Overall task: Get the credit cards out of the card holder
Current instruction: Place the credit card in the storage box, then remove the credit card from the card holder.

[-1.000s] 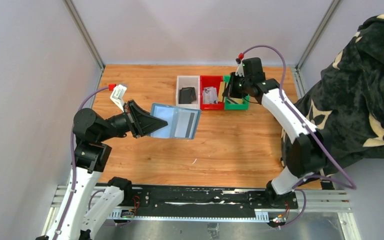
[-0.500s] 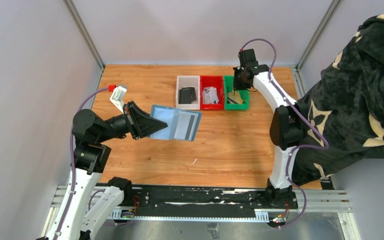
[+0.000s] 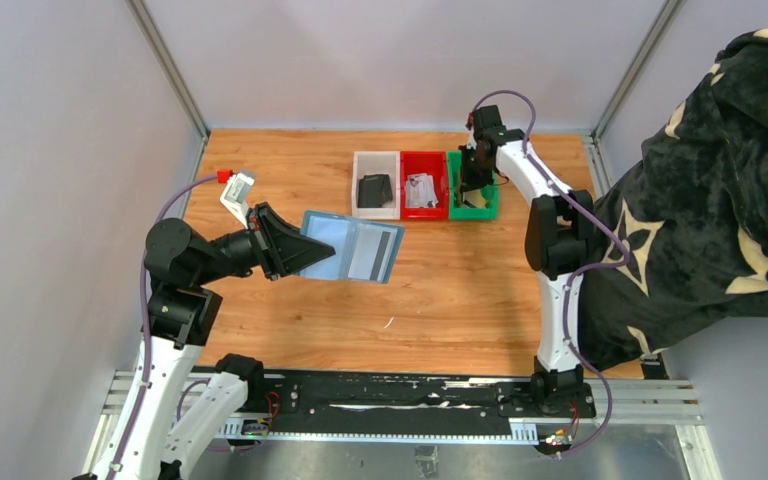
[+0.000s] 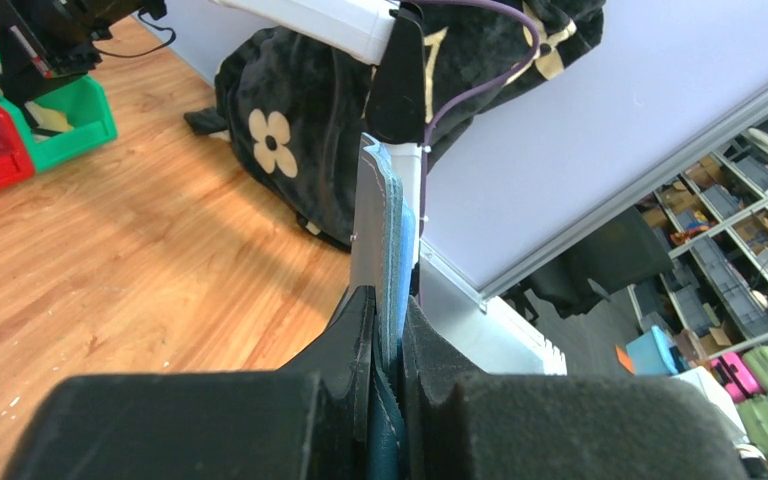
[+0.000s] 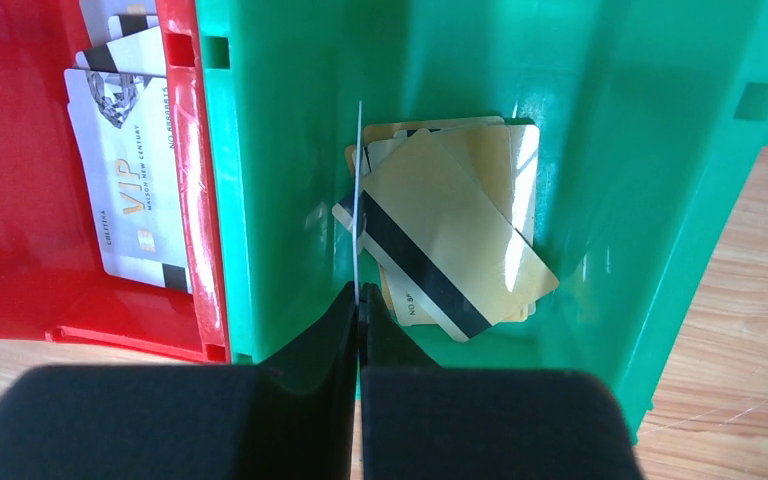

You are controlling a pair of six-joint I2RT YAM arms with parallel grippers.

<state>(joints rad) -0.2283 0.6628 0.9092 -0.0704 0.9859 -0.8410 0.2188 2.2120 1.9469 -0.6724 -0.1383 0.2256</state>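
The teal-blue card holder hangs open above the left-middle of the table, and my left gripper is shut on its left edge. A pale credit card with a dark stripe lies in the holder's right half. The left wrist view shows the holder edge-on, clamped in the left gripper. My right gripper is shut on a thin credit card seen edge-on over the green bin. In the top view that gripper reaches down into the bin.
Several pale gold cards lie in the green bin. The red bin holds a VIP card, and the white bin holds a black wallet. A dark floral blanket hangs at the right.
The right arm has folded upright and its gripper has shifted a little left, down over the green bin. The left arm and the holder have stayed put.
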